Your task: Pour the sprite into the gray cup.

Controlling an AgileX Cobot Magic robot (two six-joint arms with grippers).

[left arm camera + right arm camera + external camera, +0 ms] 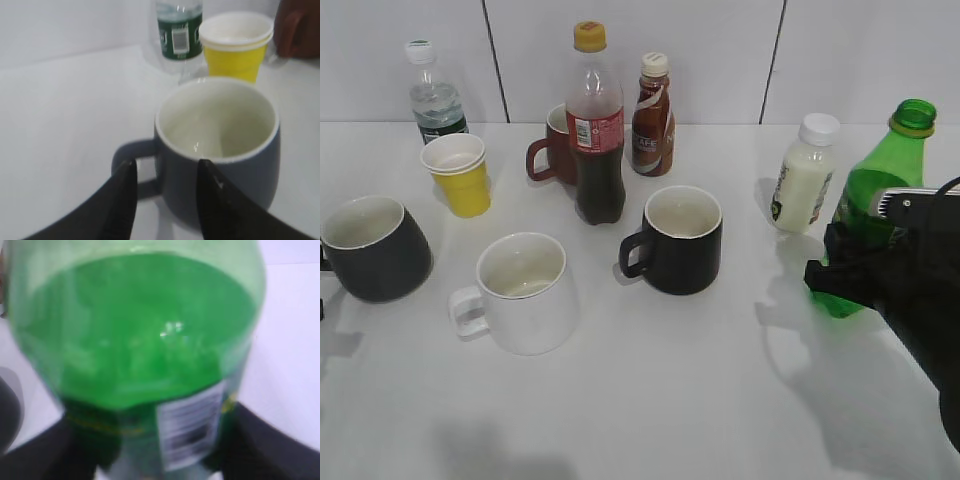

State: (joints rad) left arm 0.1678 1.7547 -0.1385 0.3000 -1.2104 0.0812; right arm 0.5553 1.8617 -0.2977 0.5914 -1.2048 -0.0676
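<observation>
The green bottle [880, 190] stands capped at the right side of the white table [670, 400], leaning slightly, well apart from the gray cup [375, 248], which sits at the opposite, left edge. The right gripper [840, 270] is opening around the green bottle's lower body; in the right wrist view the bottle [135, 340] fills the frame, its barcode label facing the camera, and a dark finger [270, 440] shows at each flank. The left gripper [165, 200] hovers at the gray cup [220, 150], its fingers parted: one finger [120, 205] lies over the handle and the other against the cup's wall, neither seen to squeeze. The cup's off-white inside holds no liquid.

Relative to the gray cup:
- a white mug [525, 290] stands near, to the right and toward the camera, handle to the left;
- a stacked yellow cup [460, 172] stands just behind, with a small clear water bottle [435, 95] behind that;
- a black mug [678, 238] stands farther right, about mid-table;
- a cola bottle [595, 125] with a yellow cap stands behind the black mug, partly hiding a dark red mug [555, 150];
- a brown coffee bottle [652, 115] stands beside the cola bottle;
- a white-capped milk bottle [805, 172] stands far right, just beside the green bottle.
</observation>
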